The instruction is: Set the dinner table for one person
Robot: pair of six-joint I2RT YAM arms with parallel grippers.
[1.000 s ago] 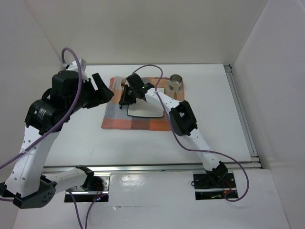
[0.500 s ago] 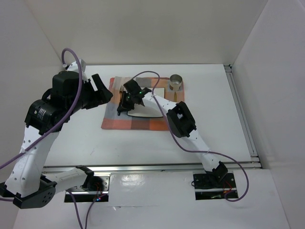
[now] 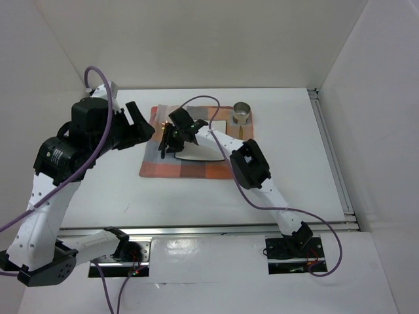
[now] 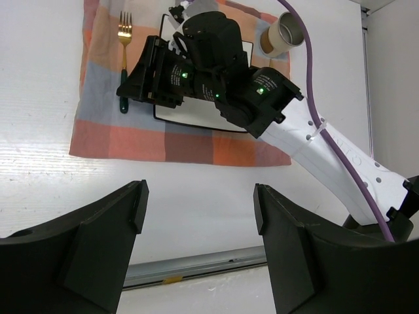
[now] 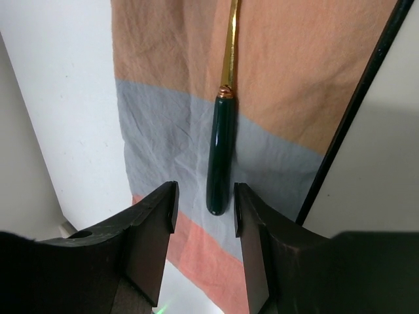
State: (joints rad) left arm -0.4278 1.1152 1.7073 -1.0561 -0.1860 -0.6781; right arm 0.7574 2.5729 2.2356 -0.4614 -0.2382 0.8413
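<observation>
Place setting, part laid, on white table (image 3: 288,157), which spreads beneath both arms and carries everything listed. Item: checked cloth (image 3: 190,169), orange, grey and blue, lying toward the far middle of the table. Item: plate (image 3: 200,154), white with dark rim, at the cloth's centre. Item: cup (image 3: 242,113), upright at the cloth's far right corner. Item: fork (image 4: 123,62), gold tines and dark green handle, flat on the cloth just left of the plate, tines toward the far edge. Right gripper (image 5: 204,196): low over the fork's handle end, fingers apart, one on either side of the handle with cloth showing in both gaps; nothing clamped. Left gripper (image 4: 200,203): raised to the left of the cloth, fingers wide apart, empty. Condition, as judged: the fork's placing looks done, and lifting clear looks the step in hand. Risks: a finger drifting sideways while this low would nudge the handle and skew the fork, perhaps against the plate rim, which lies close beside it. A finger dragging on the cloth would ruck it and shift plate, cup and fork together. A swing to the right at this height could strike the plate. A straight rise before any sideways travel would avoid all three.
</observation>
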